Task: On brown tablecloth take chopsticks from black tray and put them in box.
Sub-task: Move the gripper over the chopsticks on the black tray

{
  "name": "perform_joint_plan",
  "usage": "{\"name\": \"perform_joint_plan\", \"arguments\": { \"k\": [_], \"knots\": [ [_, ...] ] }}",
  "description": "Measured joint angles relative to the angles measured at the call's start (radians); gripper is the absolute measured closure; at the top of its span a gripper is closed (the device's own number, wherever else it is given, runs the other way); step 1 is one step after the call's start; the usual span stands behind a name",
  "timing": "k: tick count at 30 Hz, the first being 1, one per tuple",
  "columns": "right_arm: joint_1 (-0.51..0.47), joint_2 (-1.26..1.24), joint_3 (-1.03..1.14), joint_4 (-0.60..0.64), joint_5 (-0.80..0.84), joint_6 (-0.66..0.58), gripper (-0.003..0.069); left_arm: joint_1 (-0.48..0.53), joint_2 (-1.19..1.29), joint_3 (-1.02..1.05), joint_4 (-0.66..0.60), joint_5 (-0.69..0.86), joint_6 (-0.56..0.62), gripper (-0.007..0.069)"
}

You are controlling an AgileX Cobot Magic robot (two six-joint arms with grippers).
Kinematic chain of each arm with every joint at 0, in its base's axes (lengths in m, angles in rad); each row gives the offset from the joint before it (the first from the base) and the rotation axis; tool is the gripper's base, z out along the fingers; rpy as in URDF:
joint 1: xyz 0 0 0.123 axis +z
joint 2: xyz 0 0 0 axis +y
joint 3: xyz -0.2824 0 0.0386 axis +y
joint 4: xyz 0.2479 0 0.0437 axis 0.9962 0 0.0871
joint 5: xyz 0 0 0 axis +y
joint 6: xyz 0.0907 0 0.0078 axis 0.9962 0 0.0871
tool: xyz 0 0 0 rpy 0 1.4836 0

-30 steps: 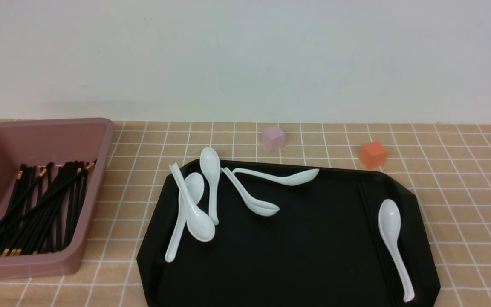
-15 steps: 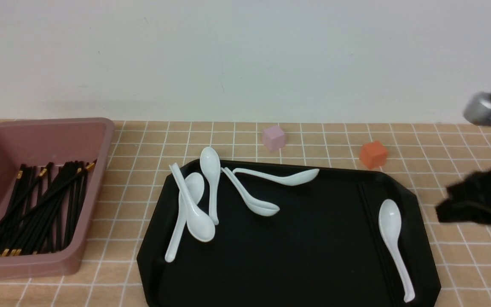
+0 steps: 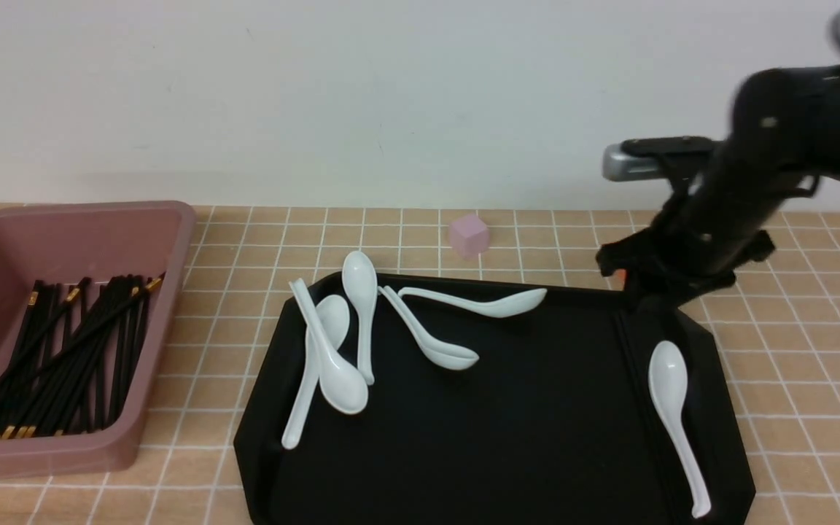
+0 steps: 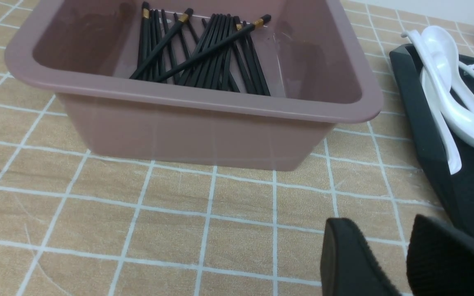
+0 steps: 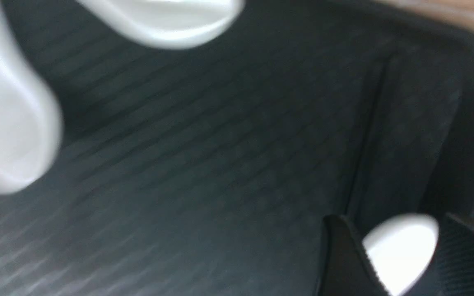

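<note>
The black tray (image 3: 493, 467) lies in the middle of the brown tablecloth (image 3: 814, 350), and the box (image 3: 165, 306) stands to its left, a little apart from it. Most chopsticks (image 3: 63, 350) are in the box, in a loose bundle on its floor.

On the tray, two thin dark sticks (image 3: 639, 386) lie along the right side, just left of a single white spoon (image 3: 668, 394). They are black on black and hard to see. They run from the far right corner toward the near edge. The other spoons (image 3: 340, 343) are in the far left part of the tray.

The right gripper (image 3: 657, 295) hangs over the far right corner of the tray, near the far end of those sticks. It does not touch them. Its fingers (image 5: 344, 255) are spread apart and hold nothing. In the blurred right wrist view the spoon's bowl (image 5: 401, 242) shows between them, and a thin line (image 5: 368, 135) on the tray floor runs beside one finger.

The left gripper (image 4: 399, 263) is low over the cloth, between the box (image 4: 204, 123) and the tray (image 4: 422, 135), on the near side. Its fingers (image 4: 352, 259) have a small gap and are empty.

A small pink cube (image 3: 469, 235) sits beyond the tray.
</note>
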Motion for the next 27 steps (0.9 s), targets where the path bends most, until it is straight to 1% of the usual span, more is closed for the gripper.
{"name": "perform_joint_plan", "arguments": {
  "k": [5, 7, 12, 17, 22, 27],
  "knots": [
    [0.0, 0.15, -0.135, -0.018, 0.039, 0.011, 0.0307, 0.0, 0.0, 0.0, 0.0, 0.0, 0.0, 0.0386],
    [0.0, 0.174, -0.156, -0.023, 0.041, 0.011, 0.0307, 0.0, 0.0, 0.0, 0.0, 0.0, 0.0, 0.0386],
    [0.0, 0.278, -0.236, -0.091, 0.067, 0.042, 0.0307, 0.0, 0.0, 0.0, 0.0, 0.0, 0.0, 0.0386],
    [0.0, 0.314, -0.259, -0.105, 0.078, 0.063, 0.0307, 0.0, 0.0, 0.0, 0.0, 0.0, 0.0, 0.0386],
    [0.0, 0.32, -0.266, -0.085, 0.088, 0.067, 0.0309, 0.0, 0.0, 0.0, 0.0, 0.0, 0.0, 0.0386],
    [0.007, 0.325, -0.273, -0.077, 0.104, 0.069, 0.0345, 0.0, 0.0, 0.0, 0.0, 0.0, 0.0, 0.0386]
  ]
}}
